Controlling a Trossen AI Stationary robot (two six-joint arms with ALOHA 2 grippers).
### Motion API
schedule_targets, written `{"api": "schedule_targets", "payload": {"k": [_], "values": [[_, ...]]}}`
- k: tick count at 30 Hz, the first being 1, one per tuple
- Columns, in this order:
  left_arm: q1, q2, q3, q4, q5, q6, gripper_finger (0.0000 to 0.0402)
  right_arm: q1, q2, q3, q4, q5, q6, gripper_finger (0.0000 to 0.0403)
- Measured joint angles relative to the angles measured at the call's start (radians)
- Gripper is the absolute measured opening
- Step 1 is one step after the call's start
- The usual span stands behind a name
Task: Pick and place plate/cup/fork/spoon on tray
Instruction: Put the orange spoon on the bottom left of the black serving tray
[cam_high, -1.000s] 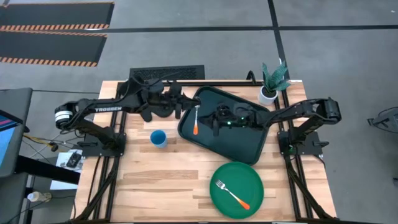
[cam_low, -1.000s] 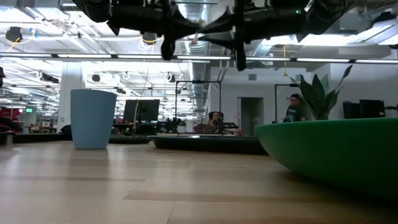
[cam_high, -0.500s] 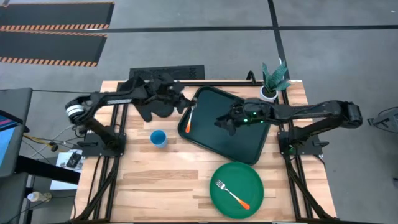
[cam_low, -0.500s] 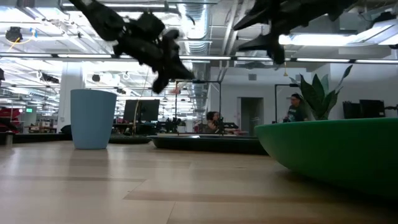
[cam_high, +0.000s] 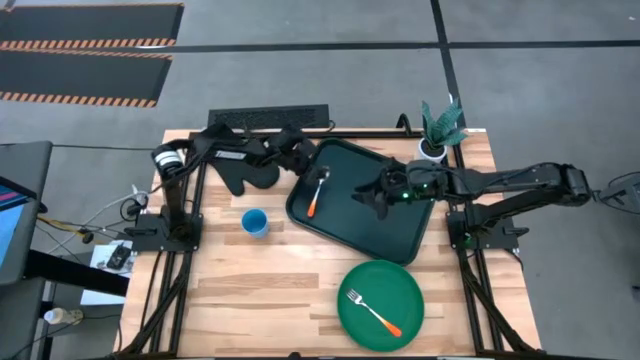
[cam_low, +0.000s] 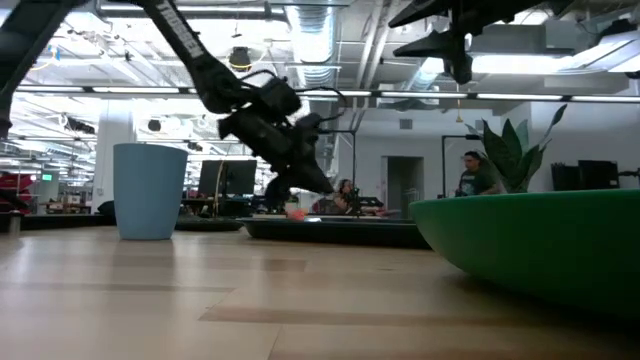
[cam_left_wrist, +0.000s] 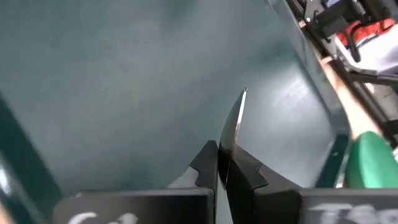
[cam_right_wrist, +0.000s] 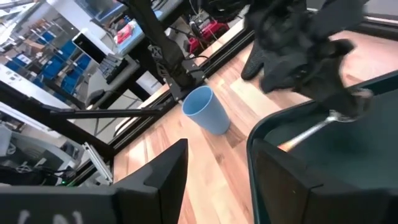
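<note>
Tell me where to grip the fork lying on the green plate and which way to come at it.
Grip the fork by its orange handle, coming straight down with the fingers across the handle. It lies flat and diagonal, tines toward the plate's left rim, so only a top approach looks open. The right gripper, open over the tray, is probably nearer.

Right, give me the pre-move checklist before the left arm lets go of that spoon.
1. Left gripper shut on the spoon: ok, the left wrist view shows the metal pinched between its fingers.
2. Spoon over the tray: ok, it lies inside the rim near the left edge.
3. Spoon resting on the tray floor: cannot tell.
4. Right gripper clear of the drop spot: ok, open, above the tray's middle, apart from the spoon.
5. Cup out of the way: ok, upright on the table left of the tray.
6. Plate and fork on the tray: not ok, both on the table.
</note>
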Motion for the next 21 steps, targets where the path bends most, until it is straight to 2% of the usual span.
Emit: {"api": "schedule_targets", "payload": {"k": [5, 8, 21], "values": [[0.0, 0.085, 0.157, -0.189, -0.001, 0.095, 0.0, 0.003, 0.005, 0.0, 0.003, -0.002, 0.005, 0.0199], [0.0, 0.108, 0.198, -0.225, -0.006, 0.131, 0.0, 0.013, 0.005, 0.0, 0.001, -0.001, 0.005, 0.0199], [0.03, 0.126, 0.181, -0.233, -0.018, 0.131, 0.0, 0.04, 0.004, 0.0, -0.001, 0.015, -0.001, 0.0194]]}}
